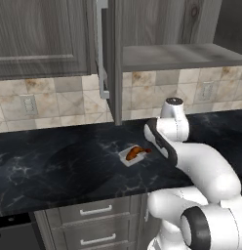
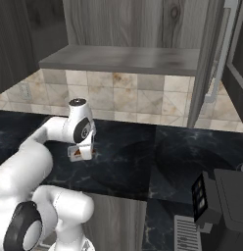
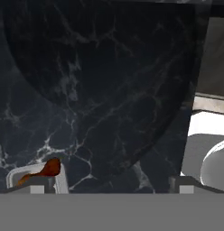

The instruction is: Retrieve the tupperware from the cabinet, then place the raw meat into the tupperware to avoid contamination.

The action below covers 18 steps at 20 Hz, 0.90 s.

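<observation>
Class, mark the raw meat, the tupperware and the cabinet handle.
raw meat (image 1: 136, 152), left base view, its middle.
tupperware (image 1: 127, 159), left base view, near rim.
cabinet handle (image 1: 101, 53), left base view, bar's middle.

Black marble counter (image 1: 54, 166), beige tiled backsplash (image 1: 59, 100), grey drawers (image 1: 93, 227)

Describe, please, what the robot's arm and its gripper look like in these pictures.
The arm is glossy white with rounded, tubular links and dark grey to black joint rings and end caps. No cables show. In the hand view, the gripper has two small grey finger tips.
</observation>
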Tool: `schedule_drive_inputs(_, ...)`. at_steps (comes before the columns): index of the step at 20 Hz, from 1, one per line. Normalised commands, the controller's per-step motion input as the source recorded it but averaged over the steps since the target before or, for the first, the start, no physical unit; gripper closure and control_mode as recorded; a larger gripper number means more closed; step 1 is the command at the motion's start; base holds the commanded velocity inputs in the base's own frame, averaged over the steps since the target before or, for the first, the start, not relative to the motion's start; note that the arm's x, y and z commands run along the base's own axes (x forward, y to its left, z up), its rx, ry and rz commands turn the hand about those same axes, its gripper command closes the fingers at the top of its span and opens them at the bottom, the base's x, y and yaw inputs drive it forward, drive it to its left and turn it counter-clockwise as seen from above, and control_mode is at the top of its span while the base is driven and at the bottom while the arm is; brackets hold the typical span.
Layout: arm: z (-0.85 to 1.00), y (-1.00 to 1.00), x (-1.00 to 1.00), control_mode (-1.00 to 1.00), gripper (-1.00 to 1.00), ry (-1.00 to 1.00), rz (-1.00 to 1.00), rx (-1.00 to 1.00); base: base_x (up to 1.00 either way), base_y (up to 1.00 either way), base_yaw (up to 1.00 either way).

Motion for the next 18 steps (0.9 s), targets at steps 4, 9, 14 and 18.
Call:
schedule_drive_inputs(4,0.05,-0.34,-0.60,-1.00,-1.00,-0.21,0.12,0.02,0.00,0.00,0.00)
schedule_drive_inputs(9,0.03,-0.24,-0.26,-1.00,-1.00,-0.09,0.24,0.02,0.00,0.00,0.00)
schedule_drive_inputs(14,0.01,-0.02,-0.03,-1.00,-1.00,-0.03,0.49,-0.03,0.00,0.00,0.00)
schedule_drive_inputs(18,0.11,0.00,-0.01,-1.00,-1.00,0.00,0.49,-0.08,0.00,0.00,0.00)
